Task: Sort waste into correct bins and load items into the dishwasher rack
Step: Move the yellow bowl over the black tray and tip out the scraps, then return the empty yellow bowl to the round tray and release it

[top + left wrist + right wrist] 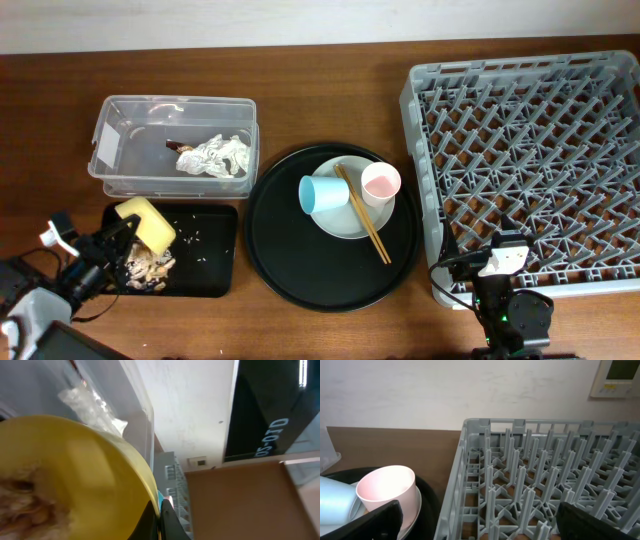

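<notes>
My left gripper [122,235] is shut on the rim of the yellow bowl [147,222] and holds it tilted over the flat black tray [215,262], where beige food scraps [148,266] and rice bits lie. In the left wrist view the fingers [160,520] pinch the bowl [75,470], and scraps [20,500] cling inside it. The clear box [120,125] holds the white napkin [215,155] and a brown wrapper [180,149]. The plate [345,222] carries the blue cup [322,194] on its side, the upright pink cup [381,182] and chopsticks [365,217]. My right gripper [503,252] is open and empty at the rack's [530,160] front edge.
The plate and cups rest on a large round black tray [290,270] mid-table. The right wrist view shows the pink cup [387,490] and blue cup [335,502] at the left, and rack pegs [545,485] between my open fingers [487,525]. A wall is behind the table.
</notes>
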Controlling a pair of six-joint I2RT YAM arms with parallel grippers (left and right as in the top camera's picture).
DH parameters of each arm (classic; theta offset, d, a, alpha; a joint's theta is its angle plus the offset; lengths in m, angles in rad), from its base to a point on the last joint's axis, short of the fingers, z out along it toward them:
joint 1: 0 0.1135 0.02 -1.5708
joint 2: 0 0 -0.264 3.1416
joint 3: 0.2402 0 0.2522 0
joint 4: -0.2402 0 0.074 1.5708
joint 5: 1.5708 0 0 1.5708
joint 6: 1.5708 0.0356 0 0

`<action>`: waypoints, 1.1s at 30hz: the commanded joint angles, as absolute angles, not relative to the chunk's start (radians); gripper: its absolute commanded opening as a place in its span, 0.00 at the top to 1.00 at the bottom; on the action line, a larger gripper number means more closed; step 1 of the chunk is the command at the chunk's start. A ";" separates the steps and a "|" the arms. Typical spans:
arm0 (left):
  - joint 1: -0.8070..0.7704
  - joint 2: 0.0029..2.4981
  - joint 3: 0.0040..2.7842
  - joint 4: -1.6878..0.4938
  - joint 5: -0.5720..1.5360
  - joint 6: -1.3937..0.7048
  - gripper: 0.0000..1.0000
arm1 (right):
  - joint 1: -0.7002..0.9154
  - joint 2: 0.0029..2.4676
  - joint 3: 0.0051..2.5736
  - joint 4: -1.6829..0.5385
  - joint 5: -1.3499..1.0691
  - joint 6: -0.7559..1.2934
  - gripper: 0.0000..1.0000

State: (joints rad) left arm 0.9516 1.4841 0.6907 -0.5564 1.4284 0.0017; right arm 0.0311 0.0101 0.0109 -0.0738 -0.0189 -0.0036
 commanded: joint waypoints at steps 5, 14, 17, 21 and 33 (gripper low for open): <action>0.957 1.588 0.687 -0.558 1.574 -0.007 1.00 | 0.026 0.004 0.006 -0.078 -0.014 -0.007 0.01; 0.958 1.570 0.688 -0.621 1.574 0.032 0.99 | 0.026 0.004 0.006 -0.078 -0.014 -0.007 0.01; 0.958 1.568 0.688 -0.650 1.574 0.031 0.99 | 0.026 0.004 0.006 -0.078 -0.014 -0.007 0.01; 0.958 1.568 0.688 -0.658 1.574 0.027 0.95 | 0.026 0.004 0.006 -0.078 -0.014 -0.007 0.01; 0.915 1.343 0.767 -0.773 1.471 -0.013 0.96 | 0.026 0.004 0.006 -0.078 -0.014 -0.007 0.01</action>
